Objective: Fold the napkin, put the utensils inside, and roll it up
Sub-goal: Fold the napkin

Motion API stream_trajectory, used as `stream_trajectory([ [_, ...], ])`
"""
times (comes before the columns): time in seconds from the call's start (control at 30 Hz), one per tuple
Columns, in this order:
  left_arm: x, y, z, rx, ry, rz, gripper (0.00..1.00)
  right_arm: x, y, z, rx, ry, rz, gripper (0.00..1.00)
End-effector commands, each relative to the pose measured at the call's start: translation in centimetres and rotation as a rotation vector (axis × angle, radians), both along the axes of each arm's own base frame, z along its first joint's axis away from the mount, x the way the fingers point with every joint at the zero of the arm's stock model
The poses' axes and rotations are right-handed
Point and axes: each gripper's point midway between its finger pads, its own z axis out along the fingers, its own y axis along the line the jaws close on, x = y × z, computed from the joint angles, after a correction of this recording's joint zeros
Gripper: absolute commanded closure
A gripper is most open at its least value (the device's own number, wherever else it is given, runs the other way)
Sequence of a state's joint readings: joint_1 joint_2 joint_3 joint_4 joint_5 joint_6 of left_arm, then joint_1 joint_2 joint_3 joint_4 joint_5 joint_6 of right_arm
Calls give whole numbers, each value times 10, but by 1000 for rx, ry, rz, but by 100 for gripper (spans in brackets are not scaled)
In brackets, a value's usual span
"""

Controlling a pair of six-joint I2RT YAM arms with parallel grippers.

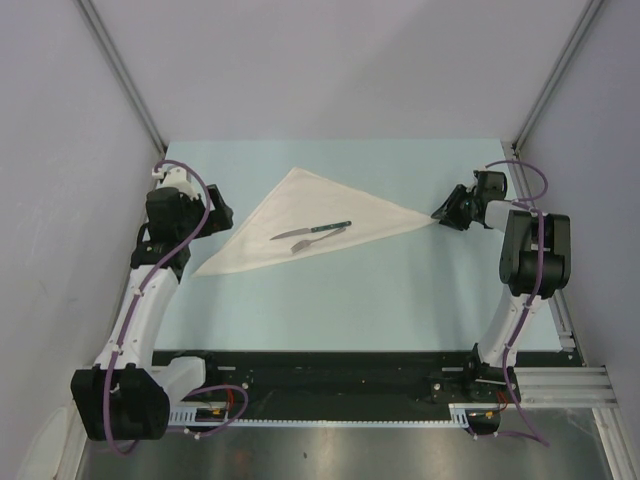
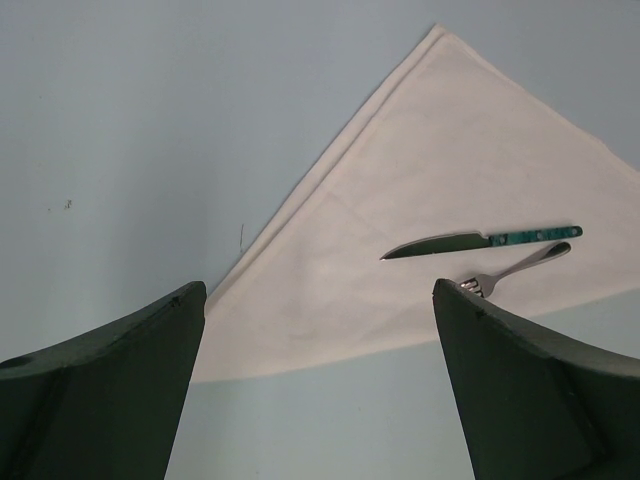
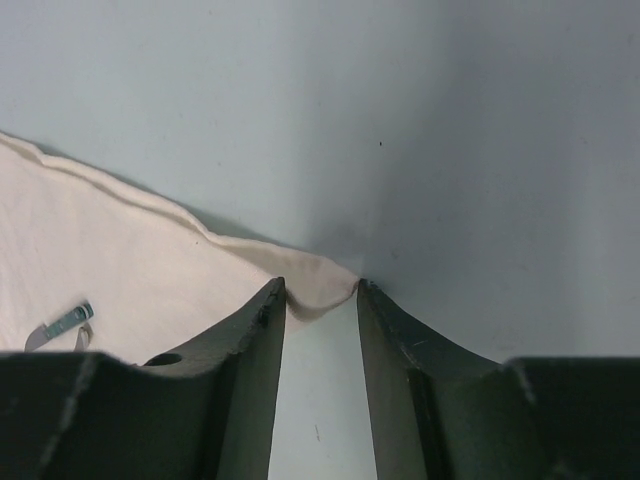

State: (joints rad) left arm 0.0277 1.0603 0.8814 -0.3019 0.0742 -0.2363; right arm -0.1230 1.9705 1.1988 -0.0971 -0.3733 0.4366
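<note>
White and limp, the napkin (image 1: pixel 300 205) lay flat on the table (image 1: pixel 400 300) under the knife (image 1: pixel 312 231), likely best pinched at the right tip straddled by the half-open right gripper (image 3: pixel 320 288); the left gripper (image 2: pixel 318 290) gaped wide.

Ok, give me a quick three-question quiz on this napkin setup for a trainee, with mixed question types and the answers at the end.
1. True or false: the knife and the fork both lie on the napkin.
2. Which corner of the folded napkin sits between the fingertips of the right gripper? A) the far corner B) the right corner C) the left corner
3. Fill in: the left gripper hangs beside the napkin with its jaws wide ___, holding nothing.

Key: 1 true; 2 B; 3 open.
</note>
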Motion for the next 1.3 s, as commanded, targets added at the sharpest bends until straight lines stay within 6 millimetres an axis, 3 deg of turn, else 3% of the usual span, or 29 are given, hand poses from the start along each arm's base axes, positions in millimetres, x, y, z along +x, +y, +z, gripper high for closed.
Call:
stream_trajectory([
  [0.0, 6, 0, 27, -15, -74, -3, 0, -8, -2, -12, -14, 46, -8, 61],
  [0.33, 6, 1, 27, -21, -74, -4, 0, -2, -1, -16, -43, 56, 6, 72],
  [0.47, 7, 0, 27, -26, -74, -10, 0, 3, 0, -10, -43, 42, 4, 89],
  [0.53, 6, 0, 27, -29, -71, -11, 0, 5, 4, -4, -28, 31, 8, 91],
  [0.67, 7, 0, 28, -34, -73, -16, 0, 12, 14, 19, -18, -34, 31, 93],
  [0.77, 7, 0, 29, -41, -73, -18, 0, 17, 31, 47, -3, -111, 59, 96],
  [0.8, 6, 0, 29, -44, -73, -20, 0, 21, 37, 65, -1, -168, 70, 97],
  [0.9, 6, 1, 32, -51, -82, -19, 0, 20, 71, 93, 21, -250, 122, 99],
  [0.93, 5, 1, 34, -52, -87, -21, 0, 19, 93, 113, 34, -308, 158, 99],
  [1.03, 4, 2, 37, -66, -96, -27, 0, 14, 127, 144, 35, -399, 205, 100],
  [1.07, 4, 2, 37, -72, -96, -26, 0, 8, 153, 153, 50, -428, 250, 100],
  [1.1, 4, 1, 38, -82, -99, -35, 0, 6, 165, 160, 54, -449, 262, 100],
  [1.13, 4, 0, 38, -88, -102, -38, 0, 3, 178, 165, 64, -463, 281, 100],
  [1.17, 4, 1, 38, -93, -102, -38, 0, -5, 204, 168, 85, -475, 325, 100],
  [1.23, 3, 0, 41, -105, -111, -46, 0, -10, 231, 175, 124, -484, 360, 100],
  [1.27, 3, 1, 41, -108, -111, -44, 0, -11, 242, 167, 135, -473, 376, 100],
])
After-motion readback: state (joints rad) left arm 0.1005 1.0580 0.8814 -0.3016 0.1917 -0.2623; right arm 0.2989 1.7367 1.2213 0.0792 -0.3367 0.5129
